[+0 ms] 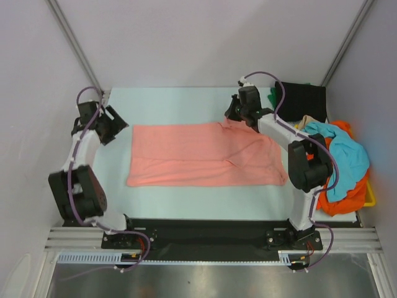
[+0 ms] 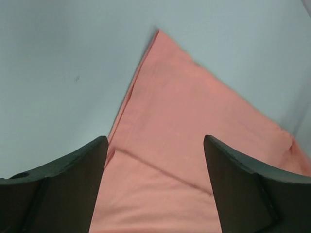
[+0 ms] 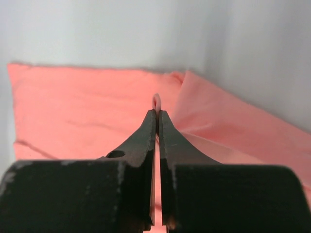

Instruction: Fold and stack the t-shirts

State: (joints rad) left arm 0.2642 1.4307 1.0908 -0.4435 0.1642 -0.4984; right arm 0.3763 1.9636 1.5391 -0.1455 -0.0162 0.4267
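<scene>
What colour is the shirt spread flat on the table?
The shirt is salmon pink; top external view.

Top view is bright and even, soft light from above, only faint shadows hugging the arms and the edge of the salmon pink t-shirt (image 1: pixel 205 155). Dull sheen on the metal strip (image 1: pixel 205 279) up front. Wrist cams are softer: left gripper (image 2: pixel 155 141) looks dark and fuzzy-edged, right gripper (image 3: pixel 158 112) is a near-black blur up close, cloth slightly washed out
</scene>
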